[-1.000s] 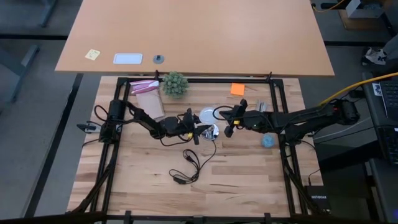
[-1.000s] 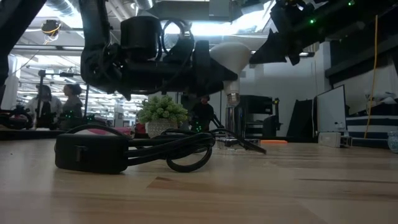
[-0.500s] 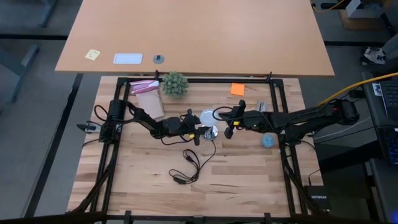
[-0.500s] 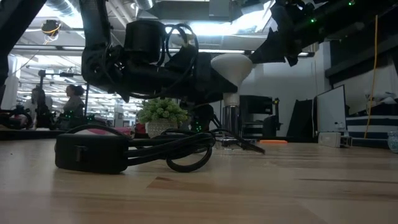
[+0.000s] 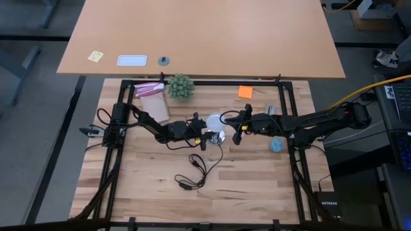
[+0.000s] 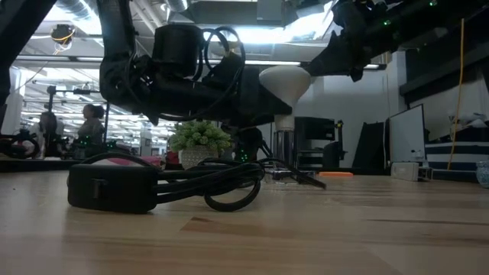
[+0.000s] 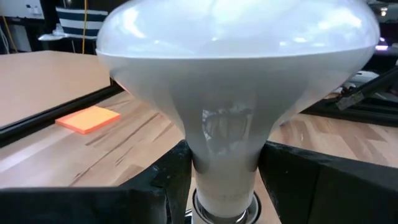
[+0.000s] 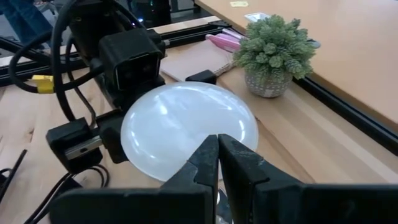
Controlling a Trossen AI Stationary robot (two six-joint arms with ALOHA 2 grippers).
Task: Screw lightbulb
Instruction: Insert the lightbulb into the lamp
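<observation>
Upright, the lightbulb stands w/ its neck between the left pincer fingers, clenched on it, base down; right pincer closed, hovers just above dome.

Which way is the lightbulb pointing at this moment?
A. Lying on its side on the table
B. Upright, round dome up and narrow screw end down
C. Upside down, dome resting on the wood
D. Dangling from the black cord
B: in the low view the lightbulb stands with its wide dome on top and its neck pointing down, and the left wrist view shows the left pincer clamping that neck from both sides.
</observation>
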